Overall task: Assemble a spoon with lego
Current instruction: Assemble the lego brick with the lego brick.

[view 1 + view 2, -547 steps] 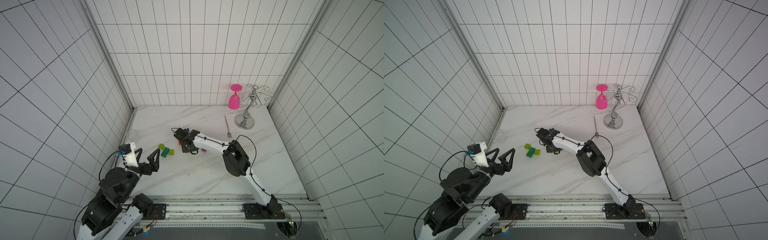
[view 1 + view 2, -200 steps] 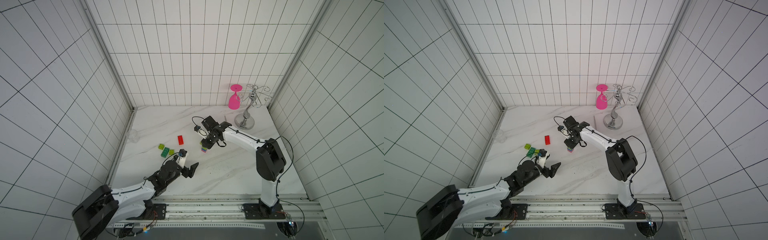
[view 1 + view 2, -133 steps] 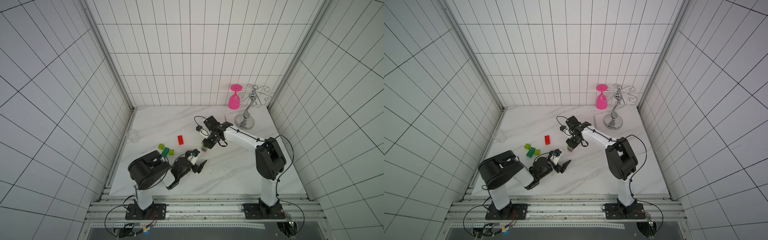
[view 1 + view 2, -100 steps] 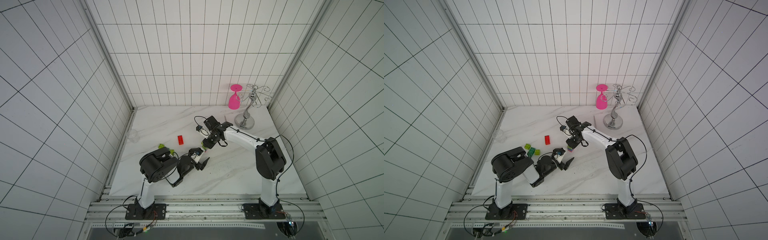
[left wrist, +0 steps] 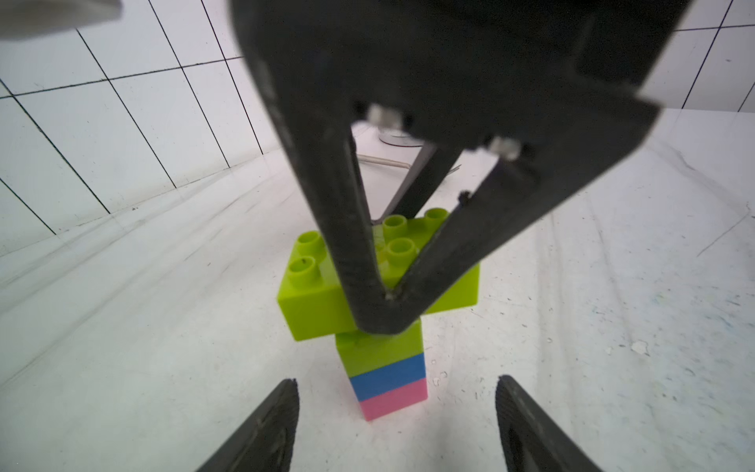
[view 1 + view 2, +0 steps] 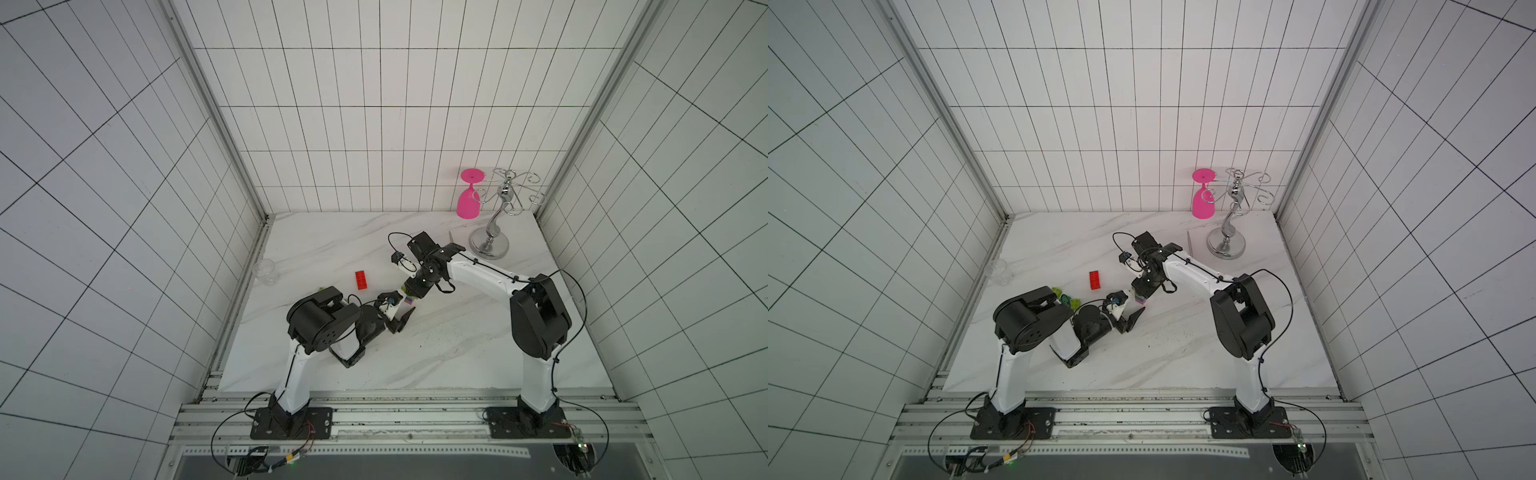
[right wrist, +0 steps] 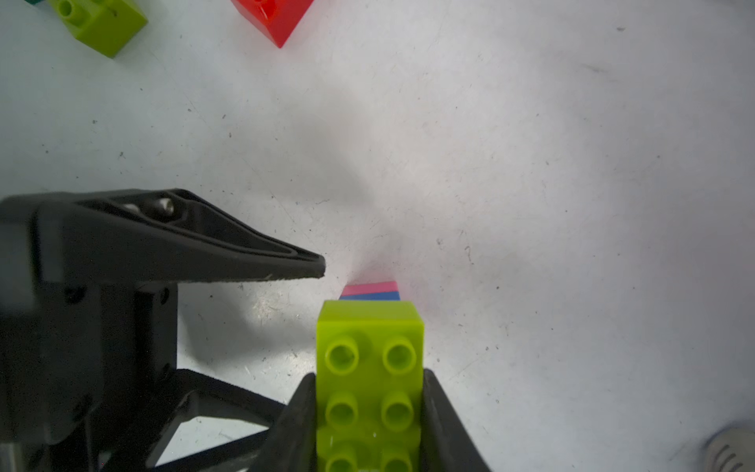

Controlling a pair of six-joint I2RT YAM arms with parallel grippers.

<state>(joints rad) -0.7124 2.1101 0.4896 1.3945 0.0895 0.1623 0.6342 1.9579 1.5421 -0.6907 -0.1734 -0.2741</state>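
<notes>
The part-built spoon (image 5: 384,359) stands upright on the white table: a pink, a blue and a small lime lego brick, with a long lime brick (image 7: 369,367) across the top. My right gripper (image 7: 369,408) is shut on that long lime brick from above, seen in both top views (image 6: 409,292) (image 6: 1139,291). My left gripper (image 5: 398,410) lies low over the table, open, its fingers either side of the pink and blue bricks with a gap on each side. A loose red brick (image 6: 361,279) lies to the left, and lime and dark-green bricks (image 6: 1071,302) lie beside my left arm.
A pink glass (image 6: 467,199) hangs upside down on a metal stand (image 6: 490,245) at the back right, with a thin fork (image 6: 451,237) beside it. A clear cup (image 6: 265,271) sits by the left wall. My left arm's elbow (image 6: 320,324) covers part of the loose green bricks.
My left arm has swung in from the front left to the stack, and its jaws have narrowed around the stack's base. The right gripper has lifted the long lime brick and brought it right to the stack.
</notes>
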